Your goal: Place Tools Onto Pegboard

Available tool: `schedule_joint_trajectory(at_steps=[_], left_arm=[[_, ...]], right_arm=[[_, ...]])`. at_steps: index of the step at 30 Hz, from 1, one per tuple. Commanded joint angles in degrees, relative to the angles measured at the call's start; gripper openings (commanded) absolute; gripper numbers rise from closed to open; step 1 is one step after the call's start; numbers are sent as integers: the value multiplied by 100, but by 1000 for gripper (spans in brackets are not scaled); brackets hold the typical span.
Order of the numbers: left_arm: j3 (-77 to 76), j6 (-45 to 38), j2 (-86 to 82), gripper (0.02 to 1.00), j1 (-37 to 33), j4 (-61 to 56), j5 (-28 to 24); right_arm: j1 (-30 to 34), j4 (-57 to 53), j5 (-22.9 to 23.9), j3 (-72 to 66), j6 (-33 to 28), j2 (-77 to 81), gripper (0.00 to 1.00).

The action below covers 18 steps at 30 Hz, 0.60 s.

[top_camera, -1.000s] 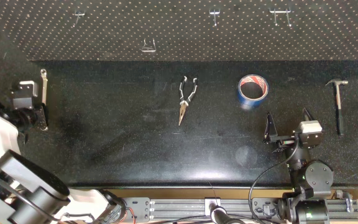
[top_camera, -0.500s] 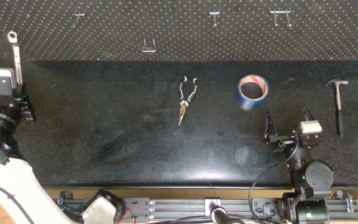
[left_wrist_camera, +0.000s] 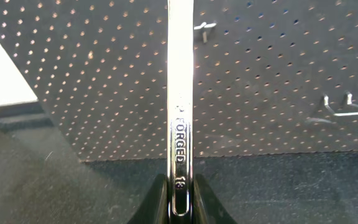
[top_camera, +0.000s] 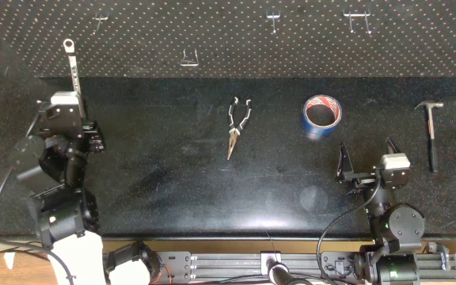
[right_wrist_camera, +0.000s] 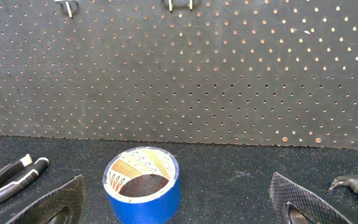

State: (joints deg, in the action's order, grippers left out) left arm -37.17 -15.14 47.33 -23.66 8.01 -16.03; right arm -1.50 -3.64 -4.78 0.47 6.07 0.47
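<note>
My left gripper (top_camera: 77, 101) is shut on a silver wrench (top_camera: 73, 69), held up with its ring end in front of the pegboard (top_camera: 228, 36). In the left wrist view the wrench (left_wrist_camera: 180, 99) stands straight up between the fingers (left_wrist_camera: 157, 202), with a small hook (left_wrist_camera: 204, 28) just beside its shaft and a wider hook (left_wrist_camera: 347, 107) farther off. Pliers (top_camera: 237, 125), a blue tape roll (top_camera: 322, 113) and a hammer (top_camera: 430, 131) lie on the black table. My right gripper (top_camera: 366, 162) rests open near the table's front, facing the tape roll (right_wrist_camera: 143, 183).
Several hooks stick out of the pegboard: one at the upper left (top_camera: 100, 20), a wire loop (top_camera: 188, 57), one at the middle (top_camera: 272, 17) and a pair at the right (top_camera: 358, 19). The table's front lies bare.
The left arm lifted the wrench off the table's left edge and swung right and up, bringing it before the pegboard. The right arm has stayed still.
</note>
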Motion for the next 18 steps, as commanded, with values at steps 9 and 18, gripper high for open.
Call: schedule_joint_trajectory(at_steps=[9,18], left_arm=[[31,442,1193,25,573,-938,44],[31,442,1893,27,568,-1576,63]], right_arm=[[24,-15,-13,-22,-81,-37,958],[24,-15,-13,-22,-81,-37,958]])
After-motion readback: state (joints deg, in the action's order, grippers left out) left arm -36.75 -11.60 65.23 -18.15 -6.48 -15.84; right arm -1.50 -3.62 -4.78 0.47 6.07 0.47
